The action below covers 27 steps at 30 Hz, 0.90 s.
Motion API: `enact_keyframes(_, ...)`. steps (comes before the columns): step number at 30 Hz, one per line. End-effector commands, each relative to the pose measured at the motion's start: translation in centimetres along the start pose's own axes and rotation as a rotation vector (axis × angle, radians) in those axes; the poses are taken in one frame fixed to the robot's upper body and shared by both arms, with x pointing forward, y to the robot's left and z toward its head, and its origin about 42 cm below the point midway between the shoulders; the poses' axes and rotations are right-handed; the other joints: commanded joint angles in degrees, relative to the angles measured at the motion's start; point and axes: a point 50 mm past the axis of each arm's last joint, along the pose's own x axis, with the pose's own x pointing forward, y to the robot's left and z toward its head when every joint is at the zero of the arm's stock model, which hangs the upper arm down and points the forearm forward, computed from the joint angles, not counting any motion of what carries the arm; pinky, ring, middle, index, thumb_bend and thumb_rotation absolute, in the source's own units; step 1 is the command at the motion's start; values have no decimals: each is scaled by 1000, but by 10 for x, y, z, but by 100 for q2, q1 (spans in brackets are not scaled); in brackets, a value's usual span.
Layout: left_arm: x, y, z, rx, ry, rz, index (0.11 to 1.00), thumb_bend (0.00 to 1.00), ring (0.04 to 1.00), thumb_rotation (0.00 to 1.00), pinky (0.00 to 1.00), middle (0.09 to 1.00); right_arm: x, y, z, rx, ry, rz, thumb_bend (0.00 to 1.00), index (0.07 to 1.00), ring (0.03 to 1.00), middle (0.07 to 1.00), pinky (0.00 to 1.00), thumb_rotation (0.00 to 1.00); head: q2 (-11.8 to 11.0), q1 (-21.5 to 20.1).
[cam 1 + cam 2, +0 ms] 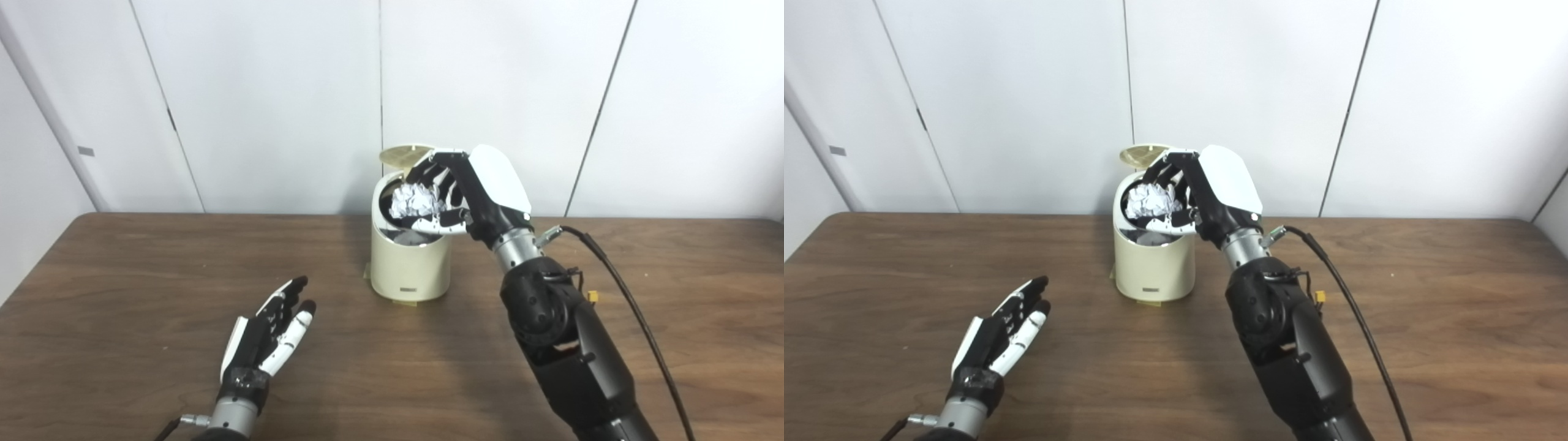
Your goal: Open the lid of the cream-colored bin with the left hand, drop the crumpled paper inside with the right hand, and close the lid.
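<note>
Now right hand grips crumpled paper over open bin; left hand spread.

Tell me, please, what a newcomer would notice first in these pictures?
The right hand holds the crumpled paper over the open bin at the table's far middle, lid up behind. The left hand hovers open near the front, holding nothing.

The small label low on the cream-colored bin is too blurred to read.
</note>
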Motion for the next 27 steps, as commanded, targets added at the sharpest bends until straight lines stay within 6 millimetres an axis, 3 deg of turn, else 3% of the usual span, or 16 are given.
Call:
enact_keyframes(1,1,-6,5,-16,-20,-9,937,524,949,576,963,930,18,-17,20,-12,-106,-85,487,538,391,529,271,0,9,16)
enact_keyframes(27,-2,-11,10,-64,-40,-8,953,527,921,518,896,917,39,10,-3,-15,-25,-62,491,538,397,512,290,0,105,37)
